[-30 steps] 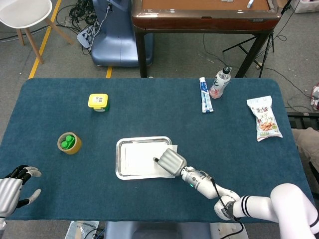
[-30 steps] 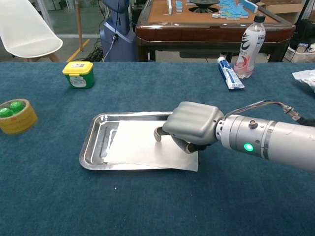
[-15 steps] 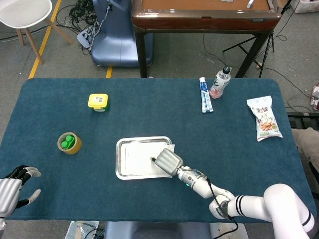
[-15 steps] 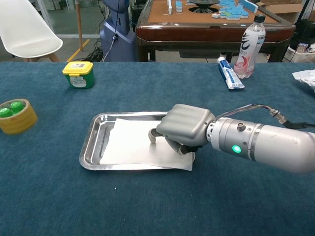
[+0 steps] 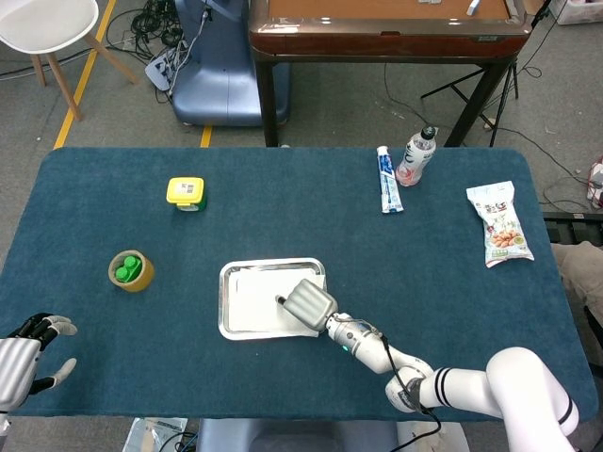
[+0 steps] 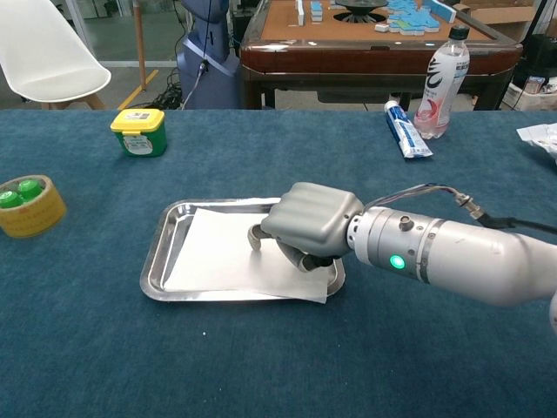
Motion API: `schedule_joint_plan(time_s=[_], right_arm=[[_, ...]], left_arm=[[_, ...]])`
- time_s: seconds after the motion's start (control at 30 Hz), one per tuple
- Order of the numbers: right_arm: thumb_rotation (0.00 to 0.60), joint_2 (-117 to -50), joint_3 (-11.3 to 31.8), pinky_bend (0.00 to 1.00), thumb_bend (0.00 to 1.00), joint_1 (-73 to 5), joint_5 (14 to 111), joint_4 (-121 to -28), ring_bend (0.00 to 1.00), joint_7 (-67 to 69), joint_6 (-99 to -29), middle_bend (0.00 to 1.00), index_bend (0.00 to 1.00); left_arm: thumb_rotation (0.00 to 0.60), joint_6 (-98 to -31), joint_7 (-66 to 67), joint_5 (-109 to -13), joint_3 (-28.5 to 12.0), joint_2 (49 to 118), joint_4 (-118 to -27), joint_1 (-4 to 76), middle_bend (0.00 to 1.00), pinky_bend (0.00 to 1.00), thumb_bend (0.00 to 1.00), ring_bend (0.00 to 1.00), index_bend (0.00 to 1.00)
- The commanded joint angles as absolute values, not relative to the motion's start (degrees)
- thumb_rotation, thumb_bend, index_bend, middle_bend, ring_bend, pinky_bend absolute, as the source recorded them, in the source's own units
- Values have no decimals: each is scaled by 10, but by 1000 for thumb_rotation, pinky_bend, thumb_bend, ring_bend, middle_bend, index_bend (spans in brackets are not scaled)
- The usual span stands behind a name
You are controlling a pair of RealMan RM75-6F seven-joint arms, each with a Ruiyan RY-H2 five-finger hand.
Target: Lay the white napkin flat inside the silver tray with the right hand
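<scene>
Napkin [image 6: 222,257] is lying flat in the silver tray [image 6: 165,239], long side running left-right along the tray, with its near right corner poking over the tray's rim. My right hand [image 6: 305,225] sits on its right end, fingers curled down and pressing it. My left hand [image 5: 24,363] hovers open off the bench's [image 5: 283,188] near left corner. Can't read any labels.

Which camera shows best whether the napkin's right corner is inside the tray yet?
The chest view: the white napkin is close there, and its near right corner visibly laps over the silver tray rim beneath the right robot hand. The head view shows the napkin small, with the hand covering that corner.
</scene>
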State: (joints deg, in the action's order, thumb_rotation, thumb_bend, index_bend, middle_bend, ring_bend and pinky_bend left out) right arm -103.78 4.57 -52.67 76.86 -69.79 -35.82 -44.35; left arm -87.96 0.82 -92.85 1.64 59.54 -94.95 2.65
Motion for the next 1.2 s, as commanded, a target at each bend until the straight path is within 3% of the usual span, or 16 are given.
schedule_joint_plan(time_s=[0.03,0.5,1.2], right_arm=[[600,-1043,47,1000,1000,-529,769,-695,919,-359,-445,1000,276],[600,-1065,55,1000,1000,-538,769,-677,919,-360,-454,1000,276],[600,-950,13,1000,1000,-496,787,-781,919,-361,-484,1000,276]], left_arm=[[600,-880,8,-929,16,595,-950,26,349,483,226,232,408],[600,-883,4,-931,17,593,-950,25,349,482,226,232,408],[600,-877,16,-929,17,599,-949,26,349,482,226,232,408]])
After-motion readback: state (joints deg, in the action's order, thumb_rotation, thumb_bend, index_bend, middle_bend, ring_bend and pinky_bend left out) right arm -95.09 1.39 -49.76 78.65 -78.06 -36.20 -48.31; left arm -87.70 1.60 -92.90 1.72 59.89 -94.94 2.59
